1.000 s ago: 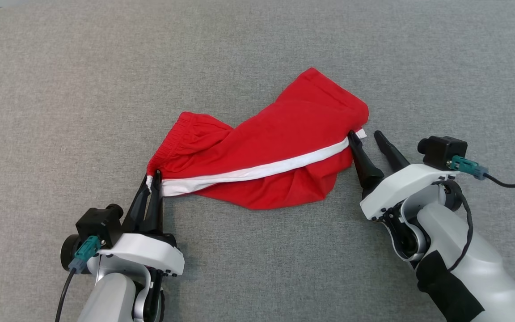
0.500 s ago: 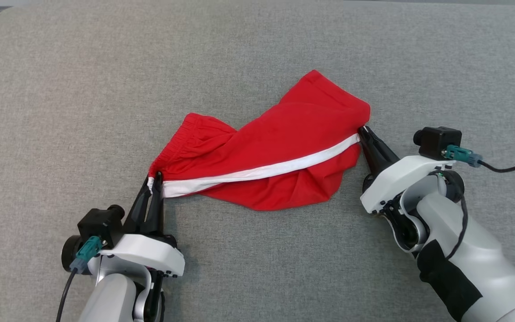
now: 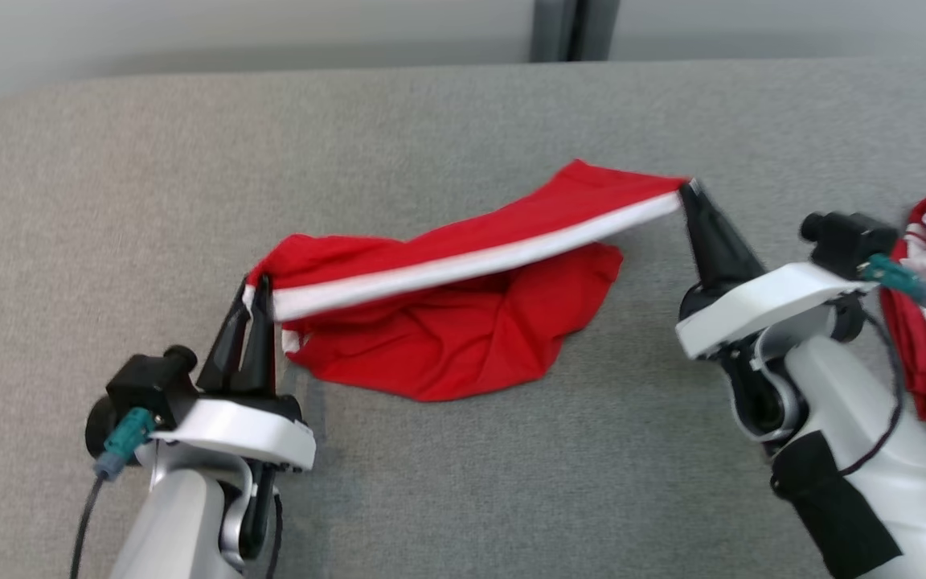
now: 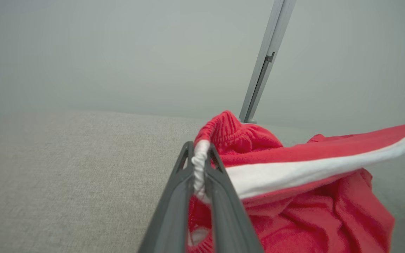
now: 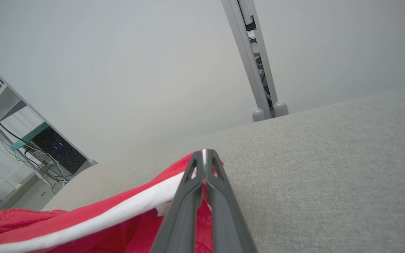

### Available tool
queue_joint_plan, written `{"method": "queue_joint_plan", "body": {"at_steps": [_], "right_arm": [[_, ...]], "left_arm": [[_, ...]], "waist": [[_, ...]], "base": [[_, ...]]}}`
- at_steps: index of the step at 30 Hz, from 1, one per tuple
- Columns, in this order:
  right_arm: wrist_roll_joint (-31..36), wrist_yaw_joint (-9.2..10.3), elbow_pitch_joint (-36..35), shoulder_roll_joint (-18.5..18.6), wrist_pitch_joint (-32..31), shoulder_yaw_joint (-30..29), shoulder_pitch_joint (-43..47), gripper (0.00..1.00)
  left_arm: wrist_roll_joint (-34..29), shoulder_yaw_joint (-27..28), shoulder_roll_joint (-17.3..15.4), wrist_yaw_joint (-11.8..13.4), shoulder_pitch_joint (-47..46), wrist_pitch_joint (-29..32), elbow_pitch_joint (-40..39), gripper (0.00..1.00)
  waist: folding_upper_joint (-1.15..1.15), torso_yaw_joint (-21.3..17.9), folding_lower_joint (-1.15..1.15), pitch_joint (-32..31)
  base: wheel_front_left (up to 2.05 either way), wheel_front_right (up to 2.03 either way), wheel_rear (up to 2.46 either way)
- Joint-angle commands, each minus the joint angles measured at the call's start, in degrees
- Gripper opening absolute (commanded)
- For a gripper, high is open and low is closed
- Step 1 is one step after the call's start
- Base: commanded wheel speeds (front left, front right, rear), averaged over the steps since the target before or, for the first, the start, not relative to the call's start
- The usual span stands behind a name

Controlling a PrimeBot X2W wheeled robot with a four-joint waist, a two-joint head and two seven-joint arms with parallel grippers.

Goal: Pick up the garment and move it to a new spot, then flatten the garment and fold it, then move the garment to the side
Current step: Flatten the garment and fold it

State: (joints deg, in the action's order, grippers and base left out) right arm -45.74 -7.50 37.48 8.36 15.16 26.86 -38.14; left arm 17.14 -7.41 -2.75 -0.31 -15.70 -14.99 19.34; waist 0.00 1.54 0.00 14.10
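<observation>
Red shorts [image 3: 447, 342], perhaps, in closed grippers [image 3: 257, 285] [image 3: 687, 193]

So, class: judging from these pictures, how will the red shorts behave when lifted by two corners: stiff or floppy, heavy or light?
Probably floppy: between the left hand and right hand the red shorts sag, the lower cloth bunched on the grey surface. Likely light: two fingertip pinches hold the white stripe taut.
</observation>
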Motion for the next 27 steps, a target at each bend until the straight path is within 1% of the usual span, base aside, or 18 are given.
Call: {"method": "queue_joint_plan", "body": {"at_steps": [1, 4, 7, 10, 11, 13, 14, 19, 22, 24, 27], "right_arm": [[0.82, 0.01, -2.27, 0.92, -0.04, -1.6, 0.51, 0.0], [2.29, 0.01, -7.57, 1.5, -0.04, -4.49, 0.11, 0.0], [3.1, 0.01, -12.28, 2.45, -0.04, -7.26, -1.52, 0.0], [4.44, 0.02, -14.96, 4.0, -0.04, -8.52, -3.88, 0.0], [5.16, 0.02, -15.36, 4.68, -0.04, -8.66, -5.38, 0.0], [6.65, 0.02, -14.85, 5.9, -0.04, -8.57, -8.93, 0.0], [7.41, 0.03, -14.36, 6.31, -0.04, -8.4, -11.06, 0.0], [11.62, 0.03, -9.92, 7.72, -0.03, -8.57, -23.12, 0.0], [14.65, 0.05, -6.99, 7.28, -0.04, -10.16, -30.01, 0.0], [16.77, 0.11, -5.38, 6.72, -0.04, -11.87, -33.11, 0.0], [19.44, 0.17, -5.64, 5.91, -0.04, -14.17, -35.47, 0.0]], "left_arm": [[-0.71, 0.83, -0.29, -0.68, -1.69, -0.26, -0.8, 0.0], [-2.4, 2.06, -0.28, -1.96, -3.78, -0.26, -2.0, 0.0], [-3.38, 2.88, -0.89, -3.59, -7.05, -0.26, -1.49, 0.0], [-4.57, 1.83, -2.73, -5.13, -12.47, -0.26, 0.92, 0.0], [-5.01, 1.35, -3.58, -5.28, -14.7, 0.05, 2.14, 0.0], [-5.84, 0.6, -5.13, -5.73, -20.3, 0.92, 4.14, 0.0], [-7.34, -0.17, -6.26, -5.85, -23.26, 1.75, 5.04, 0.0], [-9.51, -1.17, -7.48, -5.42, -38.65, 3.55, 10.36, 0.0], [-10.79, -1.05, -8.7, -4.55, -46.7, 2.95, 14.49, 0.0], [-10.67, -0.66, -8.81, -4.19, -50.63, 2.03, 17.13, 0.0], [-10.4, -0.1, -8.89, -3.88, -54.52, 0.66, 20.02, 0.0]], "waist": [[0.0, -1.79, 0.0, -2.5], [0.0, -3.03, 0.0, -4.8], [0.0, -3.99, 0.0, -6.31], [0.0, -4.66, 0.0, -6.38], [0.0, -4.9, 0.0, -5.9], [0.0, -5.3, 0.0, -4.25], [0.0, -5.49, 0.0, -2.98], [0.0, -5.95, 0.0, 4.23], [0.0, -6.32, 0.0, 7.96], [0.0, -6.44, 0.0, 9.84], [0.0, -6.38, 0.0, 11.53]], "base": [[0.0, 0.0, 0.0], [0.0, 0.0, 0.0], [0.0, 0.0, 0.0], [0.0, 0.0, 0.0], [0.0, 0.0, 0.0], [0.0, 0.0, 0.0], [0.0, 0.0, 0.0], [0.0, 0.0, 0.0], [0.0, 0.0, 0.0], [0.0, 0.0, 0.0], [0.0, 0.0, 0.0]]}}
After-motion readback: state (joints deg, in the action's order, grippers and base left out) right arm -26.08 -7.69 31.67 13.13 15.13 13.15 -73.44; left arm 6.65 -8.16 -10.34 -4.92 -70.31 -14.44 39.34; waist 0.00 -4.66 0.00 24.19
